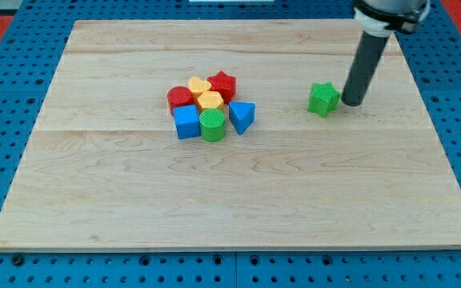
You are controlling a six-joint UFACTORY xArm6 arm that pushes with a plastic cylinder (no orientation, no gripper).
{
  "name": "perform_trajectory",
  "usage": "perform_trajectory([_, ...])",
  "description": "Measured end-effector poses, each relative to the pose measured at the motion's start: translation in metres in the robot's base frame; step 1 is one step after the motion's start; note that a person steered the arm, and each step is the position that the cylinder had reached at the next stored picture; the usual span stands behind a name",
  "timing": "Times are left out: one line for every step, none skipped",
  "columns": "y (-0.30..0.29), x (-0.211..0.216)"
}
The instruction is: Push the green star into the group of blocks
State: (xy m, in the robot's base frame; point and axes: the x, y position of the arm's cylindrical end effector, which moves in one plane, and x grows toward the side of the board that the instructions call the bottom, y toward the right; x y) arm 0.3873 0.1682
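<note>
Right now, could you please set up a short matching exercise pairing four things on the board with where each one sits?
Things:
1. green star
2. my tip
3. blue triangle
4. red star

Places:
A. top right edge of the group
B. alone, between the group and the rod
C. right end of the group, lower row
D. just right of the lone block

Pairs: 1-B, 2-D, 3-C, 4-A

Green star [322, 99], right of cluster [210, 106]
</note>
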Motion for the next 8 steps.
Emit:
perform_trajectory([-0.026, 0.0])
perform_trajectory([-0.043, -0.003])
perform_trajectory([-0.057, -0.004])
perform_trajectory([-0.086, -0.004])
perform_trajectory([-0.087, -0.005])
perform_trajectory([-0.091, -0.005])
perform_trajectory([-0.092, -0.005])
perform_trajectory([-0.111, -0.005])
